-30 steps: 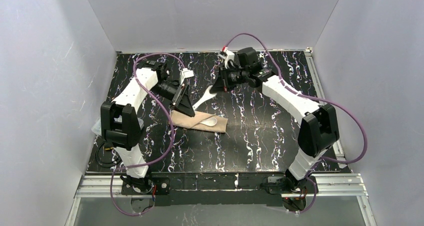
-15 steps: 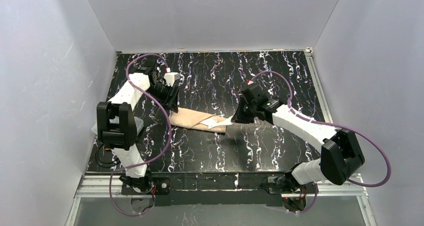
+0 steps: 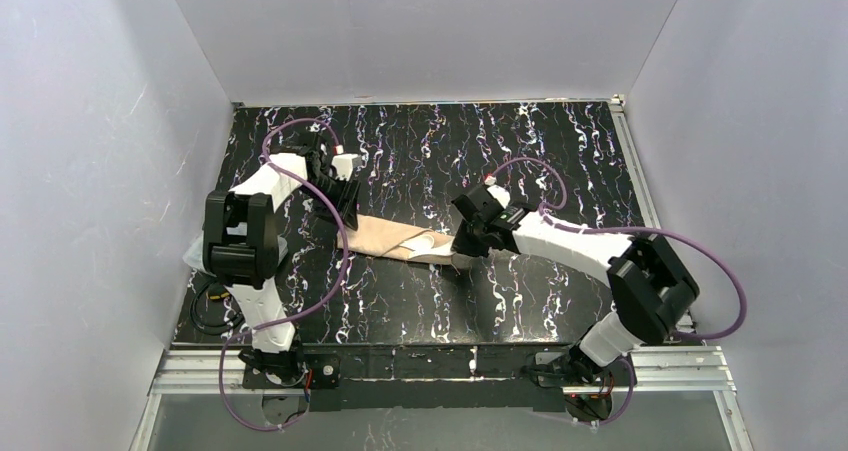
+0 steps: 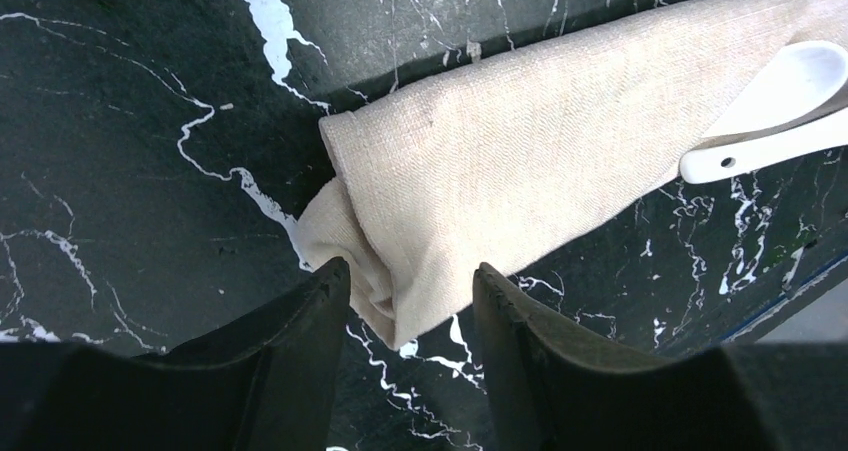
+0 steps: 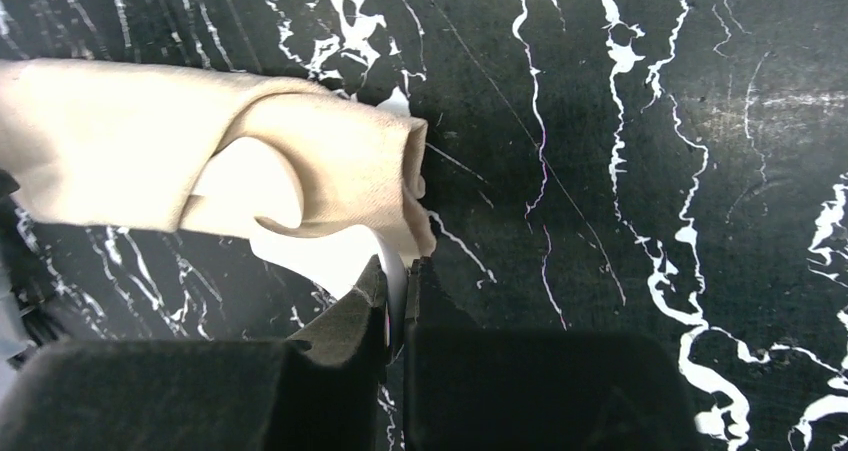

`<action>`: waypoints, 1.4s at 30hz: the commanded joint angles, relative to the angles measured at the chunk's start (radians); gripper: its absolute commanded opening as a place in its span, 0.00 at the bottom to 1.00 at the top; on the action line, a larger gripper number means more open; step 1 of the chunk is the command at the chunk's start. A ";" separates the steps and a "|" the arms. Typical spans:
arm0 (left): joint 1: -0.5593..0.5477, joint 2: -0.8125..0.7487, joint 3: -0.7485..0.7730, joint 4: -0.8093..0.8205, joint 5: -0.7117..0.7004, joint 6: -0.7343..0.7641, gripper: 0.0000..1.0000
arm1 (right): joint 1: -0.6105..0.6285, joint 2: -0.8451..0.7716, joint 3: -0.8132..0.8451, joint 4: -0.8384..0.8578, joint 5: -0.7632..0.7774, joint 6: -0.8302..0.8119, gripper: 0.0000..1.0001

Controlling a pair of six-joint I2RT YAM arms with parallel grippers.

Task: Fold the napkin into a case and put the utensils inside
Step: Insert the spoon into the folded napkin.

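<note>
Case (image 3: 395, 237) lies flat mid-table (image 3: 560, 161), a long narrow cloth roll. Its long axis runs left-right, with the right end sitting slightly nearer the arm bases.

One spoon (image 5: 310, 256) is at the case's right end, just below the open fold. The other spoon (image 4: 800, 71) has its bowl resting on the cloth at that same end. The two white pieces overlap in the left wrist view, so we can't cleanly say which handle belongs to which, or how much of the resting one is inside.

Right pincer (image 5: 400, 271) is clamped shut on the thin edge of the first spoon, right at the mouth of the case. Left pincer (image 4: 410, 271) is about half open and straddles the left, closed end. The cloth corner sits between its fingers (image 4: 290, 341) with a gap left on one side, so we read that as not gripping.

We judge the fold done and the second utensil not yet inserted.

- **Key relation:** the case lies to the left of the right pincer, and its mouth faces that pincer.
- **Push direction:** the push should go leftward along the long axis, not across it.
- **Which arm:** the right arm is nearer the mouth and owns the move. The left arm sits at the far end, placed to brace the cloth.
- **Risk:** the cloth is loose and may slide or bunch leftward under the push instead of taking the spoon in.
</note>
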 commanded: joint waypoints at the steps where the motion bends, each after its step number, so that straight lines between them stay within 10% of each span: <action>1: -0.002 0.013 -0.026 0.024 0.008 -0.022 0.44 | 0.007 0.048 0.062 0.025 0.038 0.035 0.01; 20: -0.054 0.072 -0.104 0.018 0.050 -0.110 0.03 | -0.008 0.038 0.013 0.105 0.050 0.033 0.01; 42: -0.059 0.097 -0.136 -0.017 0.128 -0.099 0.00 | -0.017 0.075 -0.094 0.336 -0.065 0.059 0.01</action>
